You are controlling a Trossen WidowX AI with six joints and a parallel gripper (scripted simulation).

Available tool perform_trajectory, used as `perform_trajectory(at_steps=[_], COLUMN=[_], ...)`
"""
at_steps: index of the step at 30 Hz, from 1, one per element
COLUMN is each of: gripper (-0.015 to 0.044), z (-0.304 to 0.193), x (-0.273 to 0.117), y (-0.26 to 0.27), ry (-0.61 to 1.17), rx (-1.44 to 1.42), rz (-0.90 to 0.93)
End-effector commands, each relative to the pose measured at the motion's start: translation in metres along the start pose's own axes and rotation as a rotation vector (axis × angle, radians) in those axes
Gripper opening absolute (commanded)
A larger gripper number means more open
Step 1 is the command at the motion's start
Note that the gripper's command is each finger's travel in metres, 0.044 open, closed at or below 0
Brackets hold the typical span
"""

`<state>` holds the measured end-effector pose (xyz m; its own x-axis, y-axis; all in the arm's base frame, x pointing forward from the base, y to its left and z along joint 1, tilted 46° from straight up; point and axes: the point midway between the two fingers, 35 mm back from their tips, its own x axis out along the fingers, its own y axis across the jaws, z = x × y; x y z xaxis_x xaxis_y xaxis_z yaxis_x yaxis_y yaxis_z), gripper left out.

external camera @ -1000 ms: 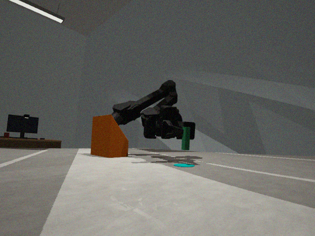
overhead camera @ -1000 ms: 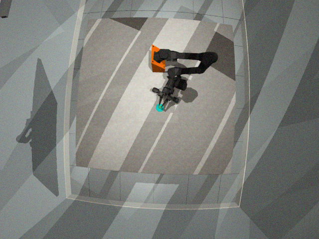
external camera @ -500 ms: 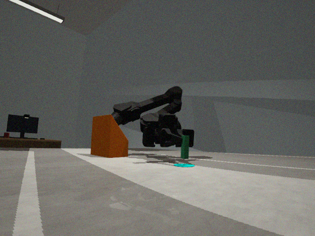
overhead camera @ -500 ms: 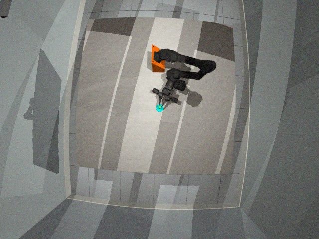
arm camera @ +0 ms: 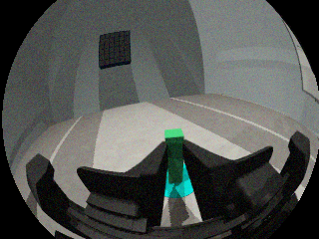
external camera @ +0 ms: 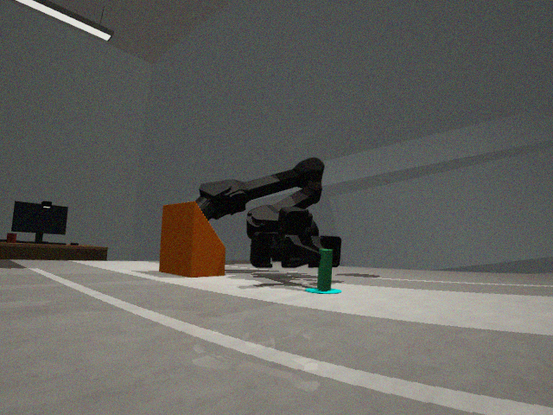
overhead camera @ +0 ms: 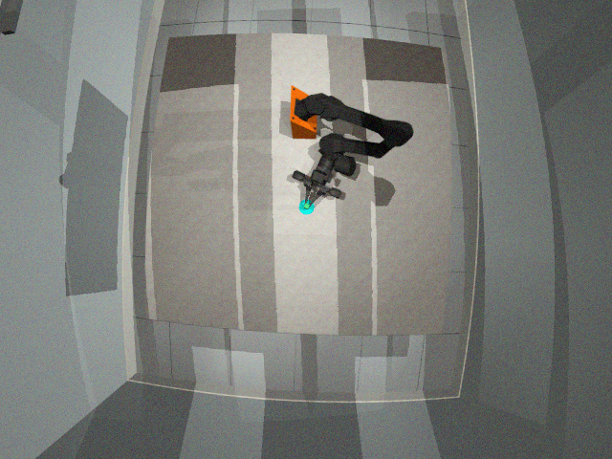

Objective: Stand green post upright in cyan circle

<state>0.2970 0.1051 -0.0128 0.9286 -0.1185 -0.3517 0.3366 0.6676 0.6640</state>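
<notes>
Green post (overhead camera: 306,205) (external camera: 325,270) (arm camera: 174,155) stands upright over the cyan circle (overhead camera: 302,211) (external camera: 311,290) (arm camera: 184,190), pinched by the end effector (overhead camera: 307,203) (external camera: 324,258) (arm camera: 174,145); whether its foot touches is hard to tell. Dark fingers partly hide the circle in the wrist view.

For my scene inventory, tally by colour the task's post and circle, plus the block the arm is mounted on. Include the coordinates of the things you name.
Green: 1, the post (overhead camera: 307,205) (external camera: 325,270) (arm camera: 174,156)
Cyan: 1, the circle (overhead camera: 306,212) (external camera: 312,290) (arm camera: 186,191)
Orange: 1, the mounting block (overhead camera: 302,131) (external camera: 177,241)
Total: 3
</notes>
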Motion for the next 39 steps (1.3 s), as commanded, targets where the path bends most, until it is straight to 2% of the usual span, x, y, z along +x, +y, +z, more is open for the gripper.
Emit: perform_trajectory(at_steps=[1,13,14,39], gripper=[0.0075,0.0390,0.0400,0.0400], z=[0.000,0.000,0.000,0.089], x=[0.000,0.000,0.000,-0.008], y=[-0.001,-0.001,-0.001,-0.001], ry=[-0.003,-0.003,-0.003,-0.012], rx=[0.003,0.003,0.003,0.005], rz=[-0.004,-0.004,-0.004,-0.002])
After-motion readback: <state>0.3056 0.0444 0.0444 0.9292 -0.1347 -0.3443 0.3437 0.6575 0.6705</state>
